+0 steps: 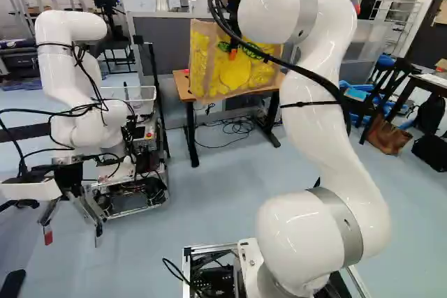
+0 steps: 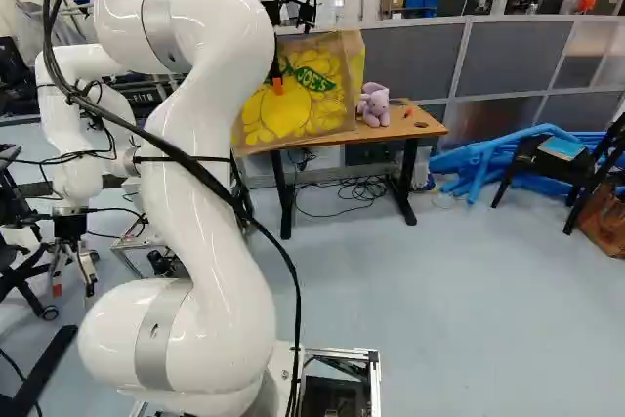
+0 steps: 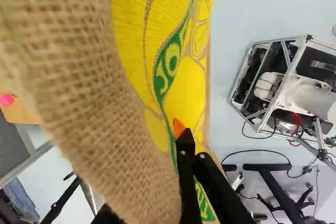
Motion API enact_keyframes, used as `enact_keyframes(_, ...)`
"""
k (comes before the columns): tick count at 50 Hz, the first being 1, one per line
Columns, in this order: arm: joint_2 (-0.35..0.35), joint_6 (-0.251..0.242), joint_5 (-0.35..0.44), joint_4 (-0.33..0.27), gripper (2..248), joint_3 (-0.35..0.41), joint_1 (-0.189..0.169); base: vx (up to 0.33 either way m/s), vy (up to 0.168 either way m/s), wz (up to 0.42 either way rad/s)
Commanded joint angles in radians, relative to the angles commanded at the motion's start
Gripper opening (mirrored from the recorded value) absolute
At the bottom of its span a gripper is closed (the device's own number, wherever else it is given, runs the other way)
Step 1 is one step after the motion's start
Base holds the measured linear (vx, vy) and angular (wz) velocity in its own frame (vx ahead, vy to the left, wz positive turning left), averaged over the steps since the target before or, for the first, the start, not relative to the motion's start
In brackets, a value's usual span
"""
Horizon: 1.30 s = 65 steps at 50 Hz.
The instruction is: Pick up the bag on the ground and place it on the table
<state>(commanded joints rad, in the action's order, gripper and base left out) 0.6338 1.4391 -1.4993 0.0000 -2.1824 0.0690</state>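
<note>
Jaws pinch the raised bag [image 2: 327,112], likely mid-carry; next, ease toward twelve o'clock and lower onto the desk [image 2: 422,130].

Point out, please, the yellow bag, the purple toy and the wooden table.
Yellow bag [image 1: 237,78]: left base view, on its printed side.
Purple toy [image 2: 373,111]: right base view, on its body.
Wooden table [image 2: 426,127]: right base view, on the bare top beside the toy.

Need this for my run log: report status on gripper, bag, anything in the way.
Gripper shut on bag. Bag up at table level; contact with tabletop unclear. Purple plush toy on table, possibly in the way.
</note>
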Motion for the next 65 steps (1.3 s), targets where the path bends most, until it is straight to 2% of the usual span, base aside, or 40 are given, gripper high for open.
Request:
enact_keyframes(27,0.000,0.000,0.000,0.000,24,0.000,0.000,0.004,0.000,-0.002)
enact_keyframes(65,0.000,0.000,0.000,0.000,24,0.000,0.000,0.159,0.041,-0.011)
